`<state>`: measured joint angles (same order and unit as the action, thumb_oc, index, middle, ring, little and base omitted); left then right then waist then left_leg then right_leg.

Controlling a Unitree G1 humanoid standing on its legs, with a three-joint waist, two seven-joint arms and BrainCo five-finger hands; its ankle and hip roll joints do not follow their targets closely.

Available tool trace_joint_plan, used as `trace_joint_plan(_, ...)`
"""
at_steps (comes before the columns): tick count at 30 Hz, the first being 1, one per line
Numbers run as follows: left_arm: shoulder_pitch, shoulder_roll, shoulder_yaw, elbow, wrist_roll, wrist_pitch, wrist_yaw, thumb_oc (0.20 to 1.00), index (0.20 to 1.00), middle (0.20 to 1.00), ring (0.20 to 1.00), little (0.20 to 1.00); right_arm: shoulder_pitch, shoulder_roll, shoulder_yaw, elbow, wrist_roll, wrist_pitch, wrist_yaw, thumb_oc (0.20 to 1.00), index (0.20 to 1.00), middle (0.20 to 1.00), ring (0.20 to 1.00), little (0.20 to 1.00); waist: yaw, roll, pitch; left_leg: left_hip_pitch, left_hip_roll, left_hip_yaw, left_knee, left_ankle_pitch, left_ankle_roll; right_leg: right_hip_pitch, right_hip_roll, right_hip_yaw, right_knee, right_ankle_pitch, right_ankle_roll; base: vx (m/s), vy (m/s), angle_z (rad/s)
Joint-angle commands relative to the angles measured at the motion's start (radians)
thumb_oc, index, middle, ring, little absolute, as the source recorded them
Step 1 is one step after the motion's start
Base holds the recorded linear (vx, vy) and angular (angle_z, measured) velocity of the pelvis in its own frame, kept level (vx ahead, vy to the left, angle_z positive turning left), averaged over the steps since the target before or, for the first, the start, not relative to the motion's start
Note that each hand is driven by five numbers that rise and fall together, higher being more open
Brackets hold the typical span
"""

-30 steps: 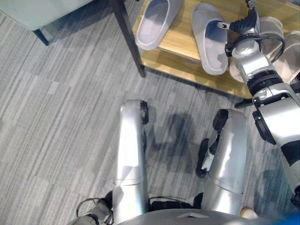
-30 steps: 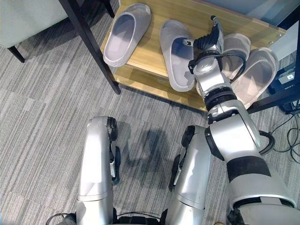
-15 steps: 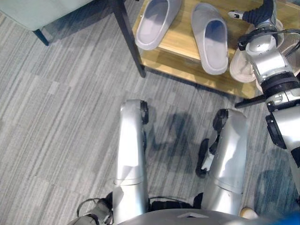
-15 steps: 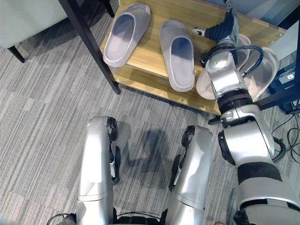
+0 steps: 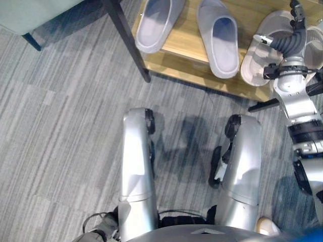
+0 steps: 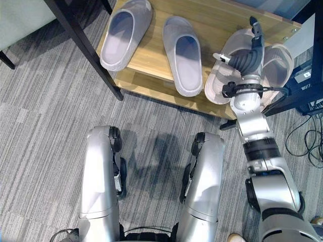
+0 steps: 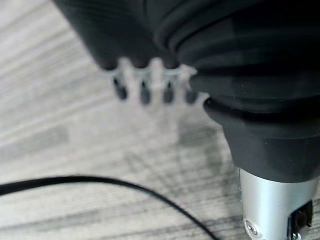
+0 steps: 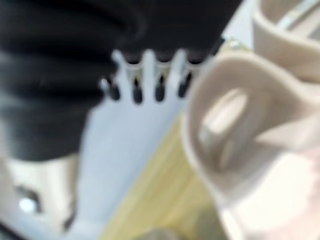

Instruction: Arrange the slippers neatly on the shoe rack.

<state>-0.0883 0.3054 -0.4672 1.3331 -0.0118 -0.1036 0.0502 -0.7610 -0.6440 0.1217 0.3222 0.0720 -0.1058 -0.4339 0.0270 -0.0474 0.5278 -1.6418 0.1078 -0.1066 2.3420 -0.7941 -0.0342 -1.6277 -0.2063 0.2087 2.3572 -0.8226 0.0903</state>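
Two grey slippers (image 6: 123, 33) (image 6: 184, 53) lie side by side on the wooden shoe rack (image 6: 151, 63), toes pointing away from me. To their right lie two beige slippers (image 6: 220, 80) (image 6: 280, 55), close together. My right hand (image 6: 246, 58) hovers over the nearer beige slipper, fingers straight and thumb spread, holding nothing. In the right wrist view its fingers (image 8: 150, 75) stand right beside the beige slipper's strap (image 8: 235, 115); I cannot tell whether they touch. My left hand (image 7: 150, 75) hangs open over the carpet.
A dark furniture leg (image 6: 81, 43) crosses in front of the rack's left end, with a pale upholstered seat (image 6: 20, 15) beyond it. The rack's black frame (image 6: 295, 96) and loose cables (image 6: 308, 136) sit at the right. Grey striped carpet (image 6: 50, 126) covers the floor.
My right hand has moved to the right, from beside the second grey slipper to over the beige pair. The whole picture has shifted a little, so the camera moved too.
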Motion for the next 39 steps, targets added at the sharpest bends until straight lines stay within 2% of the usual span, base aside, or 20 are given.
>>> trace_joint_plan(1,0.128,-0.025,-0.02,-0.039,0.045,-0.01,0.009,1.0,1.0,1.0,1.0,1.0,0.039,-0.107,0.001,-0.205,-0.106,-0.09,-0.006,1.0,1.0,1.0,1.0,1.0,0.057,0.027,-0.008,0.072,-0.035,0.047,0.0,-0.062,0.098,0.06,0.028,0.109,-0.036,0.183,-0.135,0.0,0.0,0.0)
trace_joint_plan(7,0.145,-0.023,0.004,-0.045,0.073,-0.031,0.022,1.0,1.0,1.0,1.0,1.0,0.139,-0.145,-0.027,-0.344,-0.246,-0.125,-0.023,1.0,1.0,1.0,1.0,1.0,0.055,0.031,-0.008,0.072,-0.034,0.042,0.002,-0.056,0.094,0.062,0.026,0.108,-0.036,0.182,-0.132,0.0,0.0,0.0)
trace_joint_plan(10,0.147,-0.02,0.008,-0.049,0.073,-0.036,0.024,1.0,1.0,1.0,1.0,1.0,0.153,-0.144,-0.029,-0.373,-0.249,-0.135,-0.018,1.0,1.0,1.0,1.0,1.0,0.055,0.032,-0.008,0.072,-0.033,0.041,0.004,-0.054,0.093,0.063,0.027,0.106,-0.035,0.182,-0.132,0.0,0.0,0.0)
trace_joint_plan(15,0.155,-0.012,0.022,-0.057,0.076,-0.047,0.022,1.0,1.0,1.0,1.0,1.0,0.192,-0.158,-0.013,-0.446,-0.226,-0.17,0.053,1.0,1.0,1.0,1.0,1.0,0.052,0.03,-0.008,0.072,-0.036,0.04,0.009,-0.051,0.089,0.062,0.03,0.109,-0.032,0.185,-0.129,0.0,0.0,0.0)
trace_joint_plan(23,0.173,-0.011,0.05,-0.053,0.086,-0.065,0.012,1.0,1.0,1.0,1.0,1.0,0.253,-0.265,0.06,-0.565,-0.293,-0.196,0.192,1.0,1.0,1.0,1.0,1.0,0.056,0.019,-0.008,0.072,-0.036,0.033,0.01,-0.05,0.081,0.064,0.029,0.111,-0.032,0.186,-0.124,0.0,0.0,0.0)
trace_joint_plan(27,0.177,-0.012,0.071,-0.043,0.097,-0.063,0.001,1.0,1.0,1.0,1.0,1.0,0.231,-0.323,0.151,-0.601,-0.381,-0.181,0.259,1.0,1.0,1.0,1.0,1.0,0.058,0.017,-0.008,0.072,-0.034,0.027,0.011,-0.05,0.078,0.064,0.029,0.111,-0.032,0.186,-0.124,0.0,0.0,0.0)
trace_joint_plan(31,0.156,-0.021,0.088,-0.034,0.069,-0.056,-0.008,1.0,1.0,1.0,1.0,1.0,0.212,-0.327,0.178,-0.62,-0.404,-0.167,0.292,1.0,1.0,1.0,1.0,1.0,0.052,0.01,-0.008,0.072,-0.034,0.026,0.011,-0.052,0.076,0.065,0.03,0.11,-0.032,0.189,-0.123,0.0,0.0,0.0)
trace_joint_plan(33,0.141,-0.024,0.094,-0.032,0.053,-0.045,0.014,1.0,1.0,1.0,1.0,1.0,0.207,-0.338,0.191,-0.554,-0.442,-0.102,0.308,1.0,1.0,1.0,1.0,1.0,0.05,0.009,-0.008,0.072,-0.035,0.025,0.018,-0.054,0.076,0.062,0.032,0.112,-0.025,0.191,-0.123,0.0,0.0,0.0)
trace_joint_plan(39,0.158,-0.042,0.101,-0.023,0.022,-0.025,0.01,1.0,1.0,1.0,1.0,1.0,0.217,-0.312,0.155,-0.482,-0.503,-0.041,0.283,1.0,1.0,1.0,1.0,1.0,0.046,0.008,-0.008,0.072,-0.036,0.03,0.017,-0.058,0.08,0.061,0.036,0.114,-0.025,0.191,-0.126,0.0,0.0,0.0)
